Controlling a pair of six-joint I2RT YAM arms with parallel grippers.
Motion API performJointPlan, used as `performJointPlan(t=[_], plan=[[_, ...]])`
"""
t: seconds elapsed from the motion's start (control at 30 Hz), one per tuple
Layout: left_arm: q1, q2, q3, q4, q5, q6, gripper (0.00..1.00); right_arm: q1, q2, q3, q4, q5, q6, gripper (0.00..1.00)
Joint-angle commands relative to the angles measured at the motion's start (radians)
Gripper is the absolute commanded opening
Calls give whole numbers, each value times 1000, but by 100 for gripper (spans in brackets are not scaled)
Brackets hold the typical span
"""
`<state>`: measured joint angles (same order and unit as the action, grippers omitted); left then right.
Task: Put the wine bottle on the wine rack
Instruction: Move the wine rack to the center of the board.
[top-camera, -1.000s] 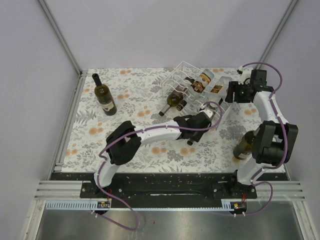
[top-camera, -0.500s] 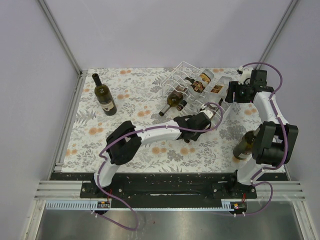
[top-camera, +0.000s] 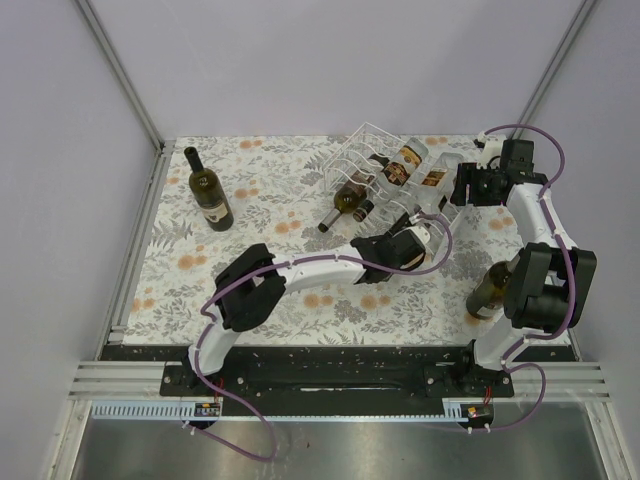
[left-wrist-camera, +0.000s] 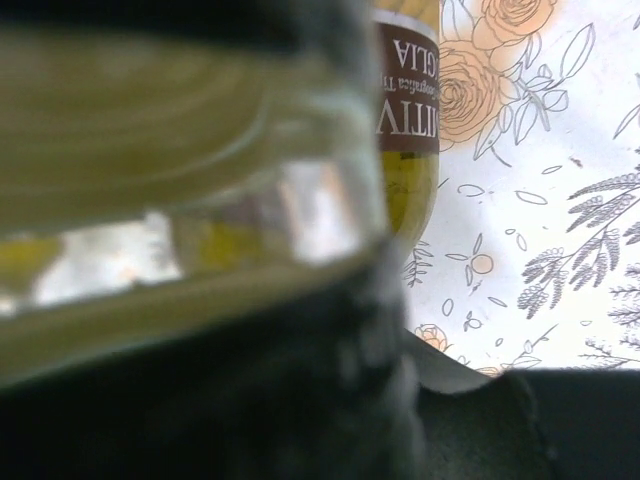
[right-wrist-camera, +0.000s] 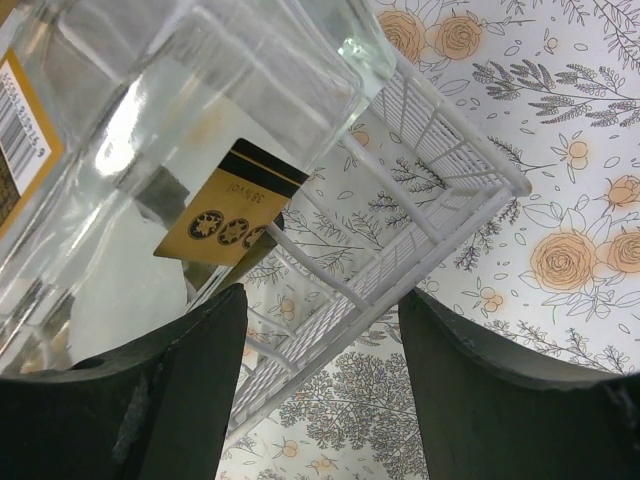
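The left hand (top-camera: 408, 243) is closed tight on the wine bottle (left-wrist-camera: 150, 120), just at 5 o'clock from the wine rack (top-camera: 362, 148) on the counter (top-camera: 260, 190). The right hand (top-camera: 463, 187) stands half open and holds nothing, at the rack's 3 o'clock end.

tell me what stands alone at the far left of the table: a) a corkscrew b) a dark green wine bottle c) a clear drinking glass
b: a dark green wine bottle stands upright on the floral table, well left of the wine rack.
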<state>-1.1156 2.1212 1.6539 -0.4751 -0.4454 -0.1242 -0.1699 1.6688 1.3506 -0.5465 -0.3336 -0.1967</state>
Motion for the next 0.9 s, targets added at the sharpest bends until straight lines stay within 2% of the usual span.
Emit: performJointPlan(t=[0.0,0.2,0.6,0.87], plan=[[-23,10,14,108,-68,118,31,41,-24,-22,-167,-97,-14,71],[-30,5,-17,128,-102,176,29,41,-15,-7,-178,-99,-15,71],[-58,26,-49,245,-272,435,27,41,-12,4,-185,-97,-18,71],[-70,57,-56,260,-329,486,28,41,2,12,-191,-104,-18,71]])
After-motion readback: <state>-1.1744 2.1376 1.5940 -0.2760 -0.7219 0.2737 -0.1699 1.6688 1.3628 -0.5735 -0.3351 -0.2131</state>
